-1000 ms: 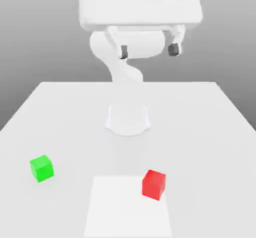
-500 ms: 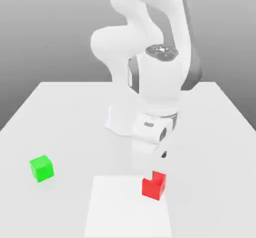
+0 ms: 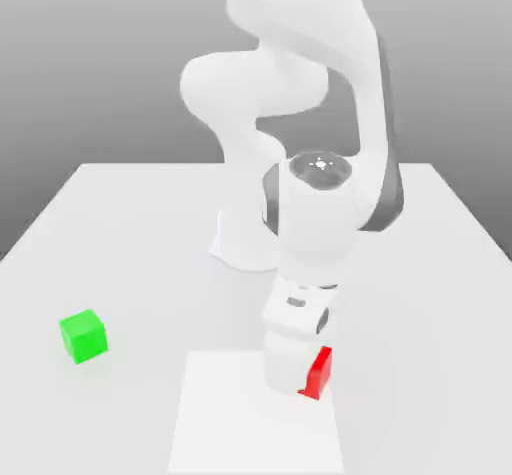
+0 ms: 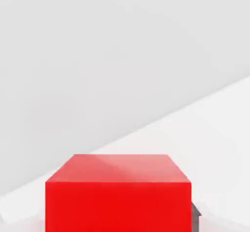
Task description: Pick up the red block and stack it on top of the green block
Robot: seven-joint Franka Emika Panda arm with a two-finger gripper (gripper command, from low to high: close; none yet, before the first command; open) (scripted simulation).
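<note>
The small matte bright-red cube (image 3: 319, 373) sits on the white table (image 3: 120, 233) at the near right, the gripper (image 3: 297, 375) clamped on it — the matching bright-green cube (image 3: 83, 336) lies well apart, near left. An off-centre grip could let it twist or slip on lifting.

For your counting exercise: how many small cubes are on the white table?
2. The small matte bright-green cube sits alone toward the exterior view's left. The small matte bright-red cube is under the robot's hand, mostly hidden by it. Nothing suggests a third.
</note>
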